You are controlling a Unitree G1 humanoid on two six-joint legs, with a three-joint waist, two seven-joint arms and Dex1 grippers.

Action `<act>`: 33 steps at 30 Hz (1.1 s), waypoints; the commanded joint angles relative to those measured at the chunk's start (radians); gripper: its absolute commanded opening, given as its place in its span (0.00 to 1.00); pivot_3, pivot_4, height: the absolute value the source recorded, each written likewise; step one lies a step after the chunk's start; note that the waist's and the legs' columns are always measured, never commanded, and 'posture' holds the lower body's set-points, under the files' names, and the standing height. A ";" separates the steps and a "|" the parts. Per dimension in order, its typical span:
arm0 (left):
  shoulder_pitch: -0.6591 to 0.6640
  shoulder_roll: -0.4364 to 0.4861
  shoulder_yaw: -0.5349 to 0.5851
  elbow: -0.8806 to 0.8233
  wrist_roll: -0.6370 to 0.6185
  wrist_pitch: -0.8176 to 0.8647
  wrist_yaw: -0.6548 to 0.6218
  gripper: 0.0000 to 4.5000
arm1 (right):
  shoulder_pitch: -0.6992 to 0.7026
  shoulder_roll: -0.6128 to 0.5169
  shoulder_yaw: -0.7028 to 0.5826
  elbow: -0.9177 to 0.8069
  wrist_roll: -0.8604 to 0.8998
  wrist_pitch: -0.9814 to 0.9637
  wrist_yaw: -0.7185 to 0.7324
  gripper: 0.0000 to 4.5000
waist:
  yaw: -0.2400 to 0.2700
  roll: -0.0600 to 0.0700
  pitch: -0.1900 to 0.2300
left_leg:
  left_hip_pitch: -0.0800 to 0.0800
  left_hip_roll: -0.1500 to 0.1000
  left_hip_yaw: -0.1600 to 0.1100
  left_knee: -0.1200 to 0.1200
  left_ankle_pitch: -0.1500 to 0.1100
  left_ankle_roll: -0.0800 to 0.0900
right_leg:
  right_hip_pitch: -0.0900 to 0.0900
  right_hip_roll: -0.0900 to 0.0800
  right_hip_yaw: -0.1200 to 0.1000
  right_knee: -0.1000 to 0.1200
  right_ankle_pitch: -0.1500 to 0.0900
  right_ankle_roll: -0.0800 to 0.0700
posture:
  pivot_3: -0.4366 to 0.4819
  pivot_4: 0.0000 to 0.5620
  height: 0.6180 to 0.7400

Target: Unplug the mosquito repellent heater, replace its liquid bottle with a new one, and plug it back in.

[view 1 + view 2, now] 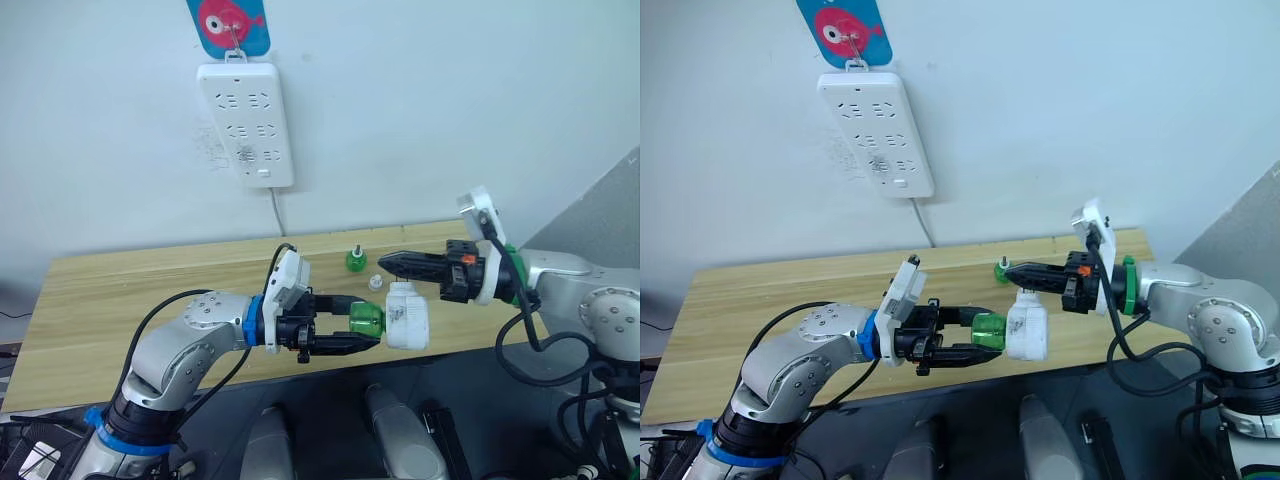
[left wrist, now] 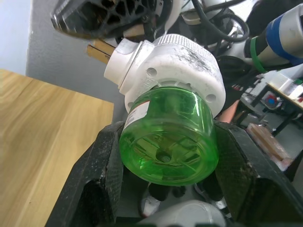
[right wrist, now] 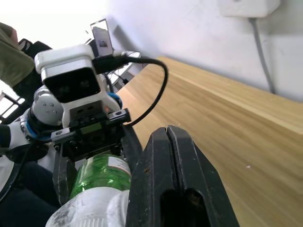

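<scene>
A: Where is the mosquito repellent heater [image 1: 408,316]?

B: Off the wall and in the air, just past the near edge of the wooden table [image 1: 130,290]. It lies on its side, with a green liquid bottle [image 1: 366,322] screwed into its underside.

A: What has hold of it?

B: The left gripper [image 1: 362,332] pinches the green bottle between its two black fingers, one on each side of the round body. The left wrist view makes that plain: the bottle's base faces the camera with a finger pressed to either flank, and the white heater sits beyond it, its brass plug prongs sticking out at the far end.

A: And the right gripper [image 1: 385,262]?

B: Its fingers are pressed together with nothing between them. The tip hovers just above the heater's top; I cannot tell whether it touches the shell.

A: Anything on the table?

B: A second small green bottle [image 1: 355,260] stands upright near the far side, with a thin stem rising from its neck. A small white cap-like piece [image 1: 375,283] lies just in front of it, nearer the heater.

A: The socket?

B: A white power strip [image 1: 246,124] hangs on the wall above the table, below a blue hook plate with a red fish [image 1: 228,24]; its cable [image 1: 276,212] drops behind the tabletop. Nothing is plugged into it.
</scene>
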 commanded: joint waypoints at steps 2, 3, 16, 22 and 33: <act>0.031 -0.035 -0.023 0.048 0.165 -0.265 -0.012 0.53 | -0.014 -0.068 -0.105 -0.007 0.076 0.038 0.044 0.00 | 0.000 0.000 0.000 | 0.000 0.000 0.000 0.000 0.000 0.000 | 0.000 0.000 0.000 0.000 0.000 -0.001 | 0.24 0.47 1.00; 0.040 -0.046 -0.028 0.073 0.202 -0.327 -0.014 0.53 | -0.010 -0.081 -0.121 -0.012 0.120 0.060 0.046 0.00 | 0.000 0.000 0.000 | 0.000 0.000 0.000 0.000 0.000 0.000 | 0.000 0.000 0.000 0.000 0.000 -0.001 | 0.23 0.48 1.00; 0.011 -0.133 -0.076 0.208 0.373 -0.778 -0.064 0.53 | -0.014 -0.011 0.002 -0.071 0.223 0.105 -0.090 0.00 | -0.003 0.000 0.000 | 0.000 0.000 0.002 0.001 0.000 0.000 | 0.000 0.000 0.003 0.000 0.000 -0.001 | 0.23 0.47 1.00; 0.025 -0.134 -0.097 0.211 0.389 -0.888 -0.083 0.53 | -0.033 -0.021 0.030 -0.006 0.179 0.130 -0.043 0.00 | -0.003 0.000 0.000 | 0.000 0.000 0.002 0.000 0.000 0.000 | 0.000 0.000 0.002 0.000 0.001 0.001 | 0.24 0.47 1.00; 0.033 -0.125 -0.090 0.254 0.397 -0.927 -0.062 0.52 | -0.038 -0.012 0.010 0.013 0.147 0.142 0.012 0.00 | -0.003 0.000 0.000 | 0.000 0.000 0.002 0.000 0.000 0.000 | 0.000 0.000 0.002 0.000 0.001 0.001 | 0.25 0.46 1.00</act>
